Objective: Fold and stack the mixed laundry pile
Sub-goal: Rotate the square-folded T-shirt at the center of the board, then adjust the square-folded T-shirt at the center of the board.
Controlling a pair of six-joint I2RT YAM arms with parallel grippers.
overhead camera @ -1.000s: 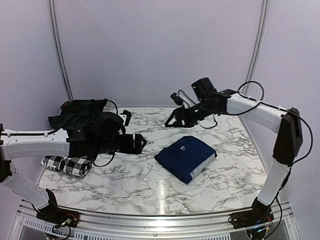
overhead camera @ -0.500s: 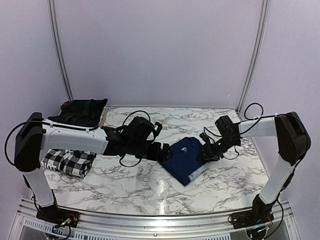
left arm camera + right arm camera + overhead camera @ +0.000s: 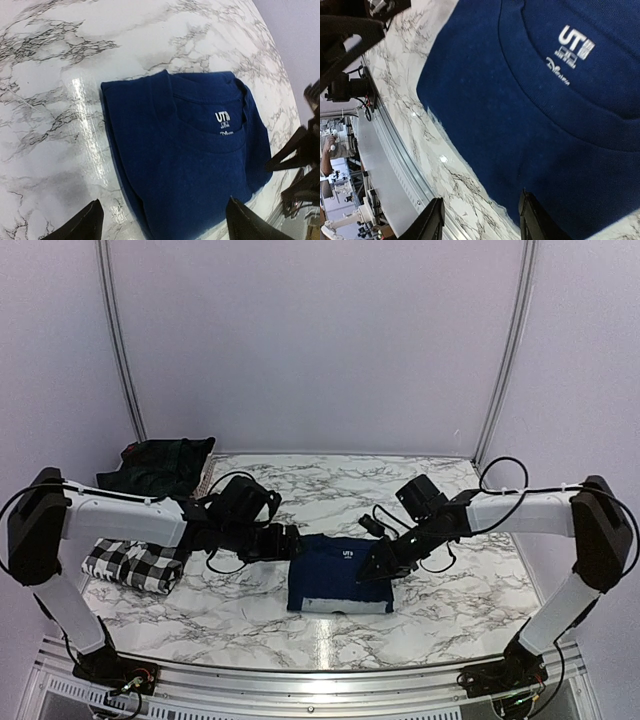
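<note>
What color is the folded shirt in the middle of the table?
The T-shirt is navy blue, with tiny white lettering; the left wrist view shows it best.

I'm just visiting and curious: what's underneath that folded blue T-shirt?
The navy T-shirt lies flat on the marble table. A pale strip peeks out along its near edge; whatever else lies beneath is covered.

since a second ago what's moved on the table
The navy T-shirt slid left and turned square-on. The left claw and right claw moved in to its sides, both open. The checked shirt and plaid garment stayed put.
</note>
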